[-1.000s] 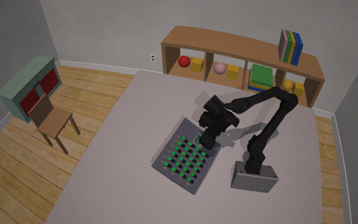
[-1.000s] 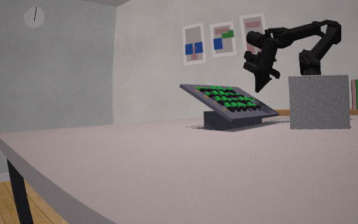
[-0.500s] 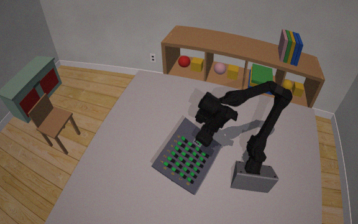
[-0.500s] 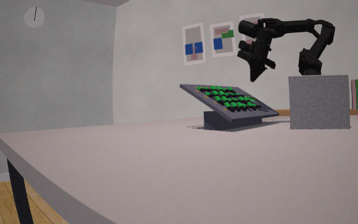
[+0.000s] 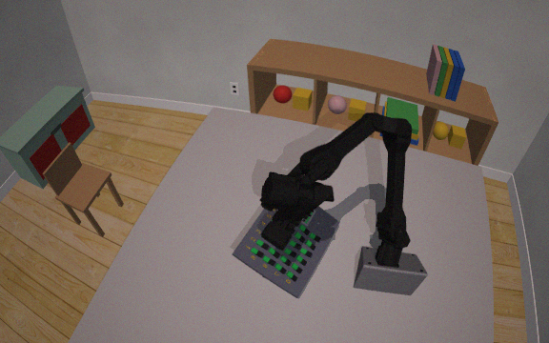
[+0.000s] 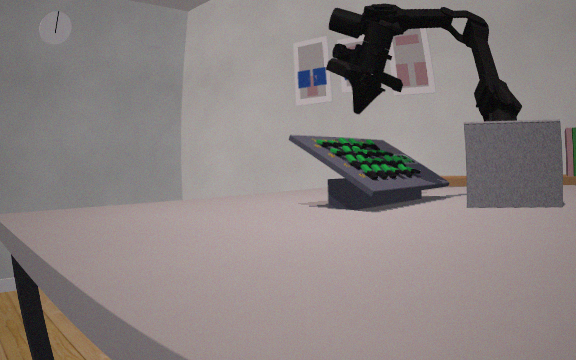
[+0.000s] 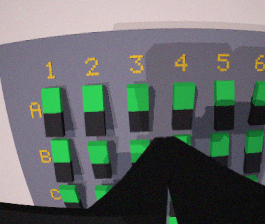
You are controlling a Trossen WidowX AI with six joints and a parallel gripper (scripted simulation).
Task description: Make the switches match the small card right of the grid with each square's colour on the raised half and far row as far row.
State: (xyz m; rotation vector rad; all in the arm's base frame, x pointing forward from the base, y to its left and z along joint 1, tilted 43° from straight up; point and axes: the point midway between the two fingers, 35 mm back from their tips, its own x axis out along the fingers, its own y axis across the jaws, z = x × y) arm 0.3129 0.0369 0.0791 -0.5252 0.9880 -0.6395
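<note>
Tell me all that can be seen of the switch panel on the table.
The switch panel is a flat dark grey slab, tilted on a darker block that rests on the table. It carries a grid of rocker switches, each half green and half dark grey. Yellow numbers 1 to 6 mark the columns and letters A, B, C mark the visible rows. The closed hand hangs above it without touching; in the wrist view it hides the lower middle switches.
</note>
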